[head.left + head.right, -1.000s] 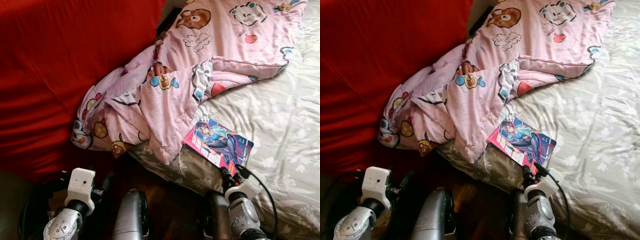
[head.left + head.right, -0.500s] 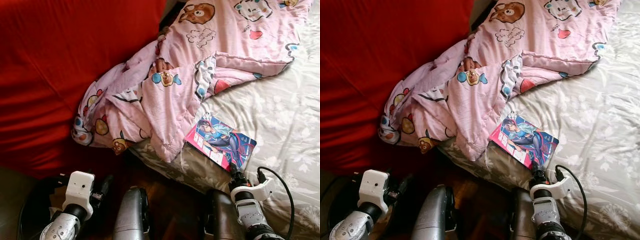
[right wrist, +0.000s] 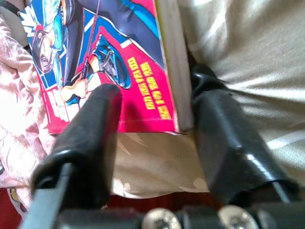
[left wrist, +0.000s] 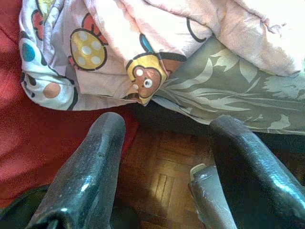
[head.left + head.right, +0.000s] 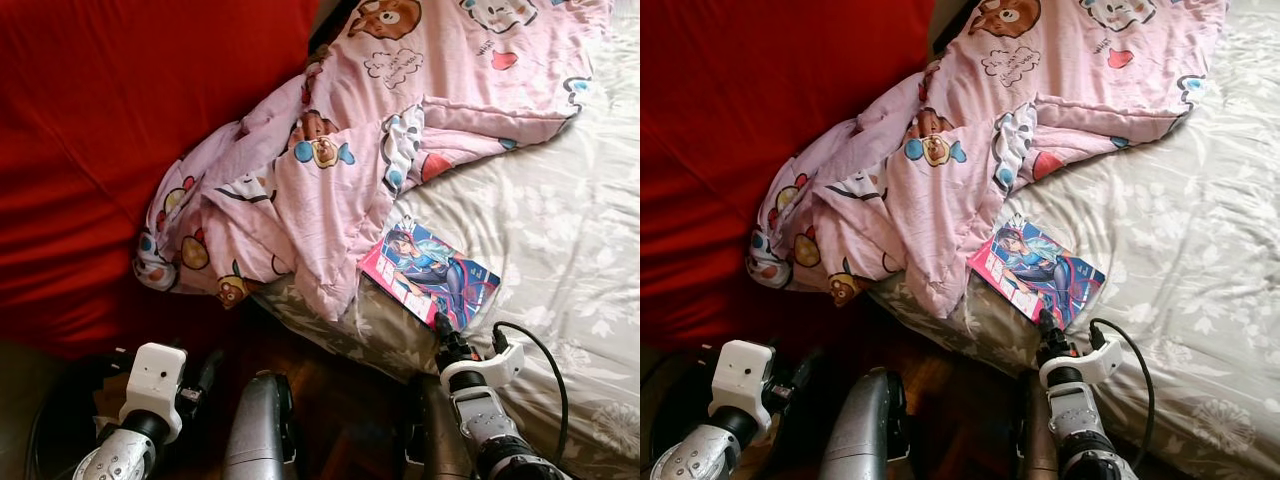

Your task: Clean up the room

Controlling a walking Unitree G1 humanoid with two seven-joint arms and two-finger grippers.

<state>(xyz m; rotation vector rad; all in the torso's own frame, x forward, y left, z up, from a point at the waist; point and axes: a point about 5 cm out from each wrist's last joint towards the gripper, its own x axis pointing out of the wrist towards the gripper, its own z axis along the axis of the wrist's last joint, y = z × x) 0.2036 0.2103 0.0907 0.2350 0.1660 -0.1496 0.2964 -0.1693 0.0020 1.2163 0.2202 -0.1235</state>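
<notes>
A thin comic book (image 5: 430,272) with a pink and blue cover lies flat on the flowered bed sheet (image 5: 560,230), near the mattress edge. Its far corner touches the pink cartoon blanket (image 5: 330,170). My right gripper (image 5: 440,325) is at the book's near corner. In the right wrist view the fingers stand open around that corner of the book (image 3: 119,57), one over the cover and one against the sheet beside the book's edge. My left gripper (image 4: 164,129) hangs open low by the bedside, with nothing in it.
The blanket spills off the bed's side against a large red fabric mass (image 5: 100,150) on the left. Dark wooden floor (image 4: 162,176) shows between that and the mattress. The sheet to the right of the book is bare.
My right wrist has rolled, swinging its white camera mount to the right, and the fingers have closed in on the book's near corner. The view has shifted a little. The left arm hangs as before.
</notes>
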